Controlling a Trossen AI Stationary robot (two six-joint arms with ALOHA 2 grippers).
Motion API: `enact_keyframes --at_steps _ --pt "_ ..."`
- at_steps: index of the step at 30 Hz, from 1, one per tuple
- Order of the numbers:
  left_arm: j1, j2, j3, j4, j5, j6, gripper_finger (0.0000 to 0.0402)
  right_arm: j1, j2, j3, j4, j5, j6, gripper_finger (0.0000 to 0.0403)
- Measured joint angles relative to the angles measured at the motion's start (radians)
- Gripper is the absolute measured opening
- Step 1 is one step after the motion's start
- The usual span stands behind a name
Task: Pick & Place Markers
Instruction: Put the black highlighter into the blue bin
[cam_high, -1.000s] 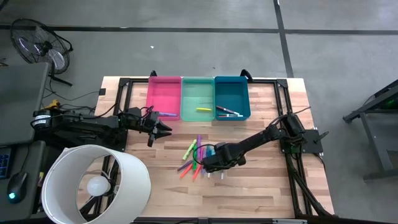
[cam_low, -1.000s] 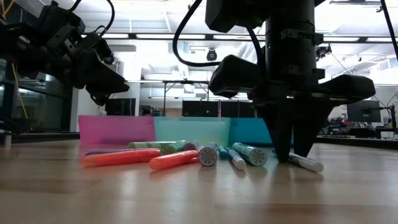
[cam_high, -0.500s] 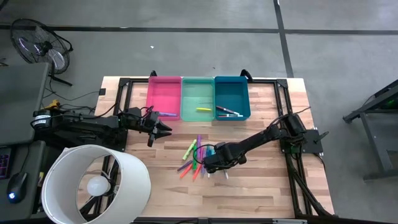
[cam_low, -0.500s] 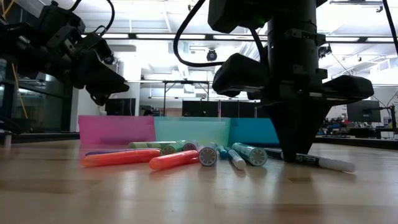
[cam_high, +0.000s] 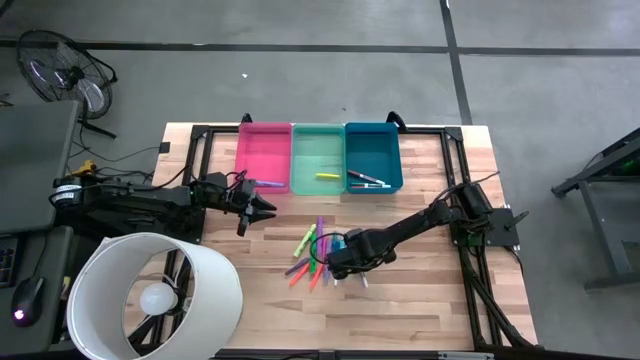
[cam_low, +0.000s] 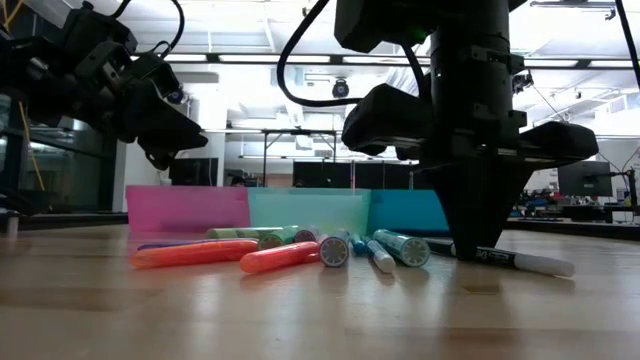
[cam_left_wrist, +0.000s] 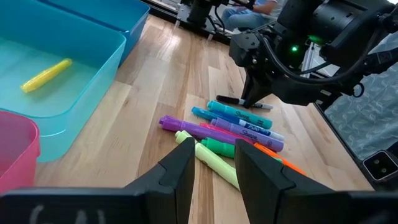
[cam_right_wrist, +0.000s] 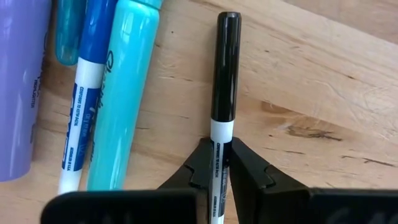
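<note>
At the left of the table, the left gripper (cam_high: 268, 208) was held above the wood in front of the pink bin (cam_high: 262, 160), its fingers (cam_left_wrist: 180, 168) parted by a narrow gap with nothing between them. One marker was seen lying inside the pink bin. In the green bin (cam_high: 317, 158) a yellow highlighter (cam_left_wrist: 45, 74) lay alone, and in the blue bin (cam_high: 373, 155) two or three markers lay together, too small for their colours to be made out.

In the middle of the table the loose markers (cam_left_wrist: 233, 134) were heaped: orange, green, purple, blue and teal. "Sharpie" could be read on the purple one (cam_left_wrist: 242, 130) and on a teal one; smaller print on a white-and-blue barrel (cam_right_wrist: 78, 112) could not be read.

At the right edge of that heap, the right gripper (cam_right_wrist: 219, 163) was set down on the wood and was closed on a black-capped white marker (cam_right_wrist: 224, 74), the barrel pinched between the fingertips. The barrel's rear end was cut off in the wrist view, and its lettering was too fine to be read. In the low view it was seen lying nearly flat on the table (cam_low: 300, 320).
</note>
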Motion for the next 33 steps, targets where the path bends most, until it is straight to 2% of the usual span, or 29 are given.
enact_keyframes --at_steps 6,9,20,27,33 --pt "0.000 0.000 0.000 0.000 0.000 0.000 0.0111 0.000 -0.041 -0.006 -0.004 0.014 -0.020 0.0024" --pt "0.000 0.000 0.000 0.000 0.000 0.000 0.0111 -0.005 -0.083 -0.014 -0.075 0.028 -0.022 0.0024" --pt "0.000 0.000 0.000 0.000 -0.004 0.000 0.0111 -0.073 -0.295 -0.007 -0.244 0.174 -0.156 0.0019" --pt "0.000 0.000 0.000 -0.001 -0.004 0.000 0.0111 -0.215 -0.445 -0.006 -0.366 0.249 -0.414 0.0019" --pt "0.000 0.000 0.000 0.000 -0.004 0.000 0.0111 -0.402 -0.538 -0.006 -0.361 0.287 -0.771 0.0019"
